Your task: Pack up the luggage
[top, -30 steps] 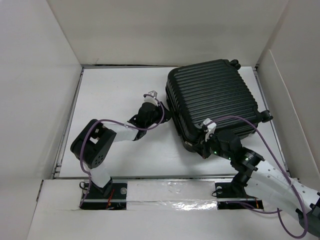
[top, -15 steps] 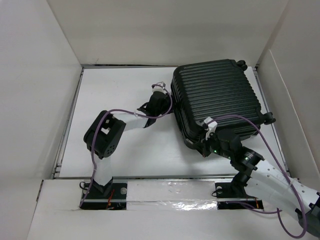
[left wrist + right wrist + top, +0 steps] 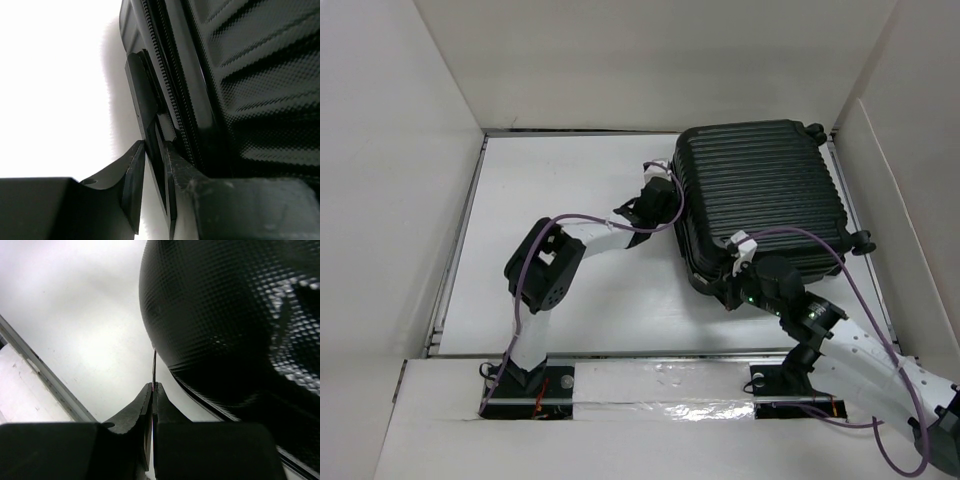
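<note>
The luggage (image 3: 763,195), a black ribbed hard-shell suitcase, lies shut on the right of the white table. My left gripper (image 3: 665,205) is at its left side. In the left wrist view the left gripper (image 3: 154,145) is closed around a flat black tab (image 3: 145,95) next to the zipper (image 3: 172,100). My right gripper (image 3: 725,290) is at the luggage's near left corner. In the right wrist view the right gripper (image 3: 153,386) is shut on a thin zipper pull (image 3: 154,365) beside the rounded shell (image 3: 225,315). The lining is hidden.
White walls stand round the table (image 3: 560,180) on the left, back and right. A metal rail (image 3: 650,355) runs along the near edge by the arm bases. A purple cable (image 3: 850,270) loops over the right arm.
The luggage has slid to the right and turned a little. My left gripper has moved right and farther along its left side. The right gripper has barely moved.
</note>
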